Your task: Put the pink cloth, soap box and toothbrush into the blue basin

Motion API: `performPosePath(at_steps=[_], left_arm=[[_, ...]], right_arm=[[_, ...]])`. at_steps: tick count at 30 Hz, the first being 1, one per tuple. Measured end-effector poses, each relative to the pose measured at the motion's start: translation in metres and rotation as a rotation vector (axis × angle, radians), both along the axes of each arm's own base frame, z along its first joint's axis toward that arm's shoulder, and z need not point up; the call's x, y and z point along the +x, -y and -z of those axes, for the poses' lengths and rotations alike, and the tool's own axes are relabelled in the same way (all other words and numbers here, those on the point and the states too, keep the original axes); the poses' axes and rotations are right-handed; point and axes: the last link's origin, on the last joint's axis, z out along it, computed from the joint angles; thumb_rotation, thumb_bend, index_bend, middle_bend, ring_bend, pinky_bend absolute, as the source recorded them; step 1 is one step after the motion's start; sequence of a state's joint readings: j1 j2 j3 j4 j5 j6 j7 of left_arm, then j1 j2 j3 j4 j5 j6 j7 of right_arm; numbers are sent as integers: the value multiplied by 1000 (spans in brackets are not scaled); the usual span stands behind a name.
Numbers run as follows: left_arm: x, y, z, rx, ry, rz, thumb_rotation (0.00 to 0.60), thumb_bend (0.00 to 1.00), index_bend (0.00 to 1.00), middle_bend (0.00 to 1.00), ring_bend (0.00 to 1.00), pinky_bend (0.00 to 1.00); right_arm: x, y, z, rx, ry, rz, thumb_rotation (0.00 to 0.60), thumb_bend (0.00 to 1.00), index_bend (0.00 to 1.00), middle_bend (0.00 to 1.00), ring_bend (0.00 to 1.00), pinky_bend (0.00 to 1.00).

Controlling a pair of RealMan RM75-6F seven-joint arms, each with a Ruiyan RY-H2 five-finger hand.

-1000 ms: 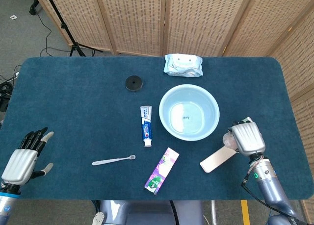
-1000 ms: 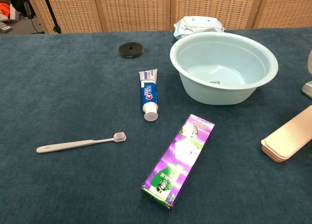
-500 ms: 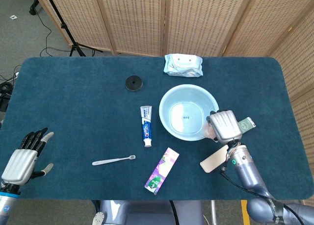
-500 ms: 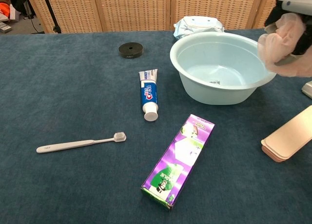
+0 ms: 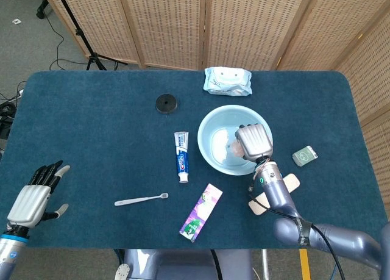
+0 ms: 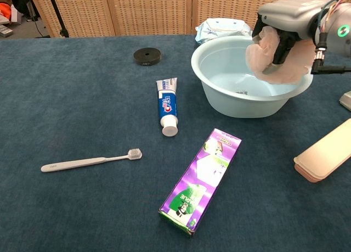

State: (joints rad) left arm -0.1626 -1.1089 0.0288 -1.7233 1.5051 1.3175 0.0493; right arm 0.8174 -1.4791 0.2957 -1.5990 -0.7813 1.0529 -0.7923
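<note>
Woven rattan screens stand behind a dark blue felt-covered table (image 5: 91, 115). Toward its right side sits the round pale blue plastic basin (image 6: 219, 87), and the right hand (image 5: 253, 141) hangs over its bowl with fingers curled around the crumpled pink cloth (image 6: 274, 57), which droops over the basin's far right side, inside the rim (whether it touches the bottom is unclear). Just right of the basin, near the front edge, lies the flat beige soap box (image 6: 324, 151), partly hidden by the right forearm in the head view. A small grey-green packet (image 5: 304, 156) lies further right.

Left of the basin lies a blue and white toothpaste tube (image 6: 166, 107), cap toward the front edge. Nearer the front, a purple and green cardboard carton (image 6: 201, 179) lies at an angle, and the white toothbrush (image 6: 90, 161) rests well left of it, bristles pointing right. A round black disc (image 6: 147, 56) sits toward the back, with a pale blue wipes pack (image 5: 227, 80) behind the basin.

At the front left corner the left hand (image 5: 36, 194) hovers empty, fingers spread apart.
</note>
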Motion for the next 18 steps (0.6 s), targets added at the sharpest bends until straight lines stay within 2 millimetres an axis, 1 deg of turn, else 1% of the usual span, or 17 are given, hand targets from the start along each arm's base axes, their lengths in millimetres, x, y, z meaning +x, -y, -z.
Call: performPosePath(at_steps=[1, 2, 3, 4, 5, 7, 9, 13, 18], left_arm=[[0, 0, 0, -1, 0, 0, 600, 244, 0, 0, 0, 0], [0, 0, 0, -2, 0, -1, 600, 244, 0, 0, 0, 0], [0, 0, 0, -2, 0, -1, 600, 244, 0, 0, 0, 0], [0, 0, 0, -2, 0, -1, 600, 243, 0, 0, 0, 0], [0, 0, 0, -2, 1, -1, 600, 243, 0, 0, 0, 0], [0, 0, 0, 1, 1, -1, 600, 243, 0, 0, 0, 0], [0, 0, -1, 6, 2, 0, 600, 243, 0, 0, 0, 0], [0, 0, -2, 9, 2, 1, 600, 244, 0, 0, 0, 0], [1, 0, -3, 13, 3, 2, 600, 244, 0, 0, 0, 0]], right_arm=[[-1, 0, 3, 12, 0, 9, 600, 141, 476, 194, 262, 459], [-2, -1, 5, 25, 0, 19, 600, 136, 416, 141, 207, 429], [-4, -2, 9, 42, -3, 29, 600, 130, 325, 73, 127, 388], [-5, -3, 11, 55, -8, 35, 600, 122, 237, 26, 62, 350], [-6, -4, 13, 67, -13, 40, 600, 114, 167, 3, 18, 308], [-6, -6, 14, 85, -17, 46, 600, 105, 101, 0, 0, 251], [-3, -6, 13, 87, -14, 41, 600, 105, 80, 0, 0, 218], [1, -7, 6, 69, -13, 17, 600, 103, 72, 0, 0, 170], [7, -10, -8, 40, -25, -3, 600, 98, 72, 0, 0, 163]])
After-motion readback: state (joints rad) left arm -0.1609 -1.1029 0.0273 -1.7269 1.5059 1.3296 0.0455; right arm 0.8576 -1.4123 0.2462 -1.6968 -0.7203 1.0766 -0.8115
